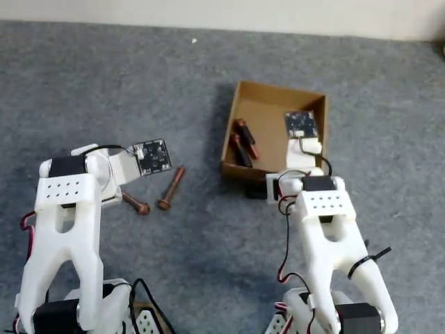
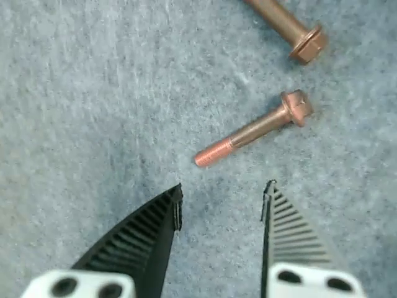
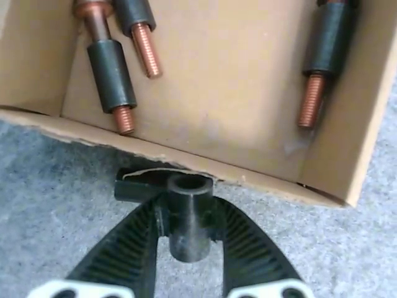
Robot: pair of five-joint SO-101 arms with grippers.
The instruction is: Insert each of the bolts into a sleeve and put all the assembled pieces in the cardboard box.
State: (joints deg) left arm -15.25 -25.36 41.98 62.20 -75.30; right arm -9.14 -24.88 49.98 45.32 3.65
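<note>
Three sleeved copper bolts (image 3: 110, 71) lie in the brown cardboard box (image 3: 236, 105), my right gripper (image 3: 187, 210) clenches a black cylindrical sleeve (image 3: 188, 233) just outside its wall, and my left gripper (image 2: 224, 185) hangs released over two bare copper bolts (image 2: 251, 129) awaiting assembly on the grey table (image 2: 74, 93).

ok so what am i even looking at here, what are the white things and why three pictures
The white things are two robot arms, a left arm and a right arm, on a grey carpet. One picture looks down from above; the other two come from a camera on each arm's wrist. The left gripper is open, close to a loose copper bolt, with a second bolt beyond it. The right gripper is shut on a black sleeve beside the cardboard box, which holds three bolts already in sleeves.
</note>
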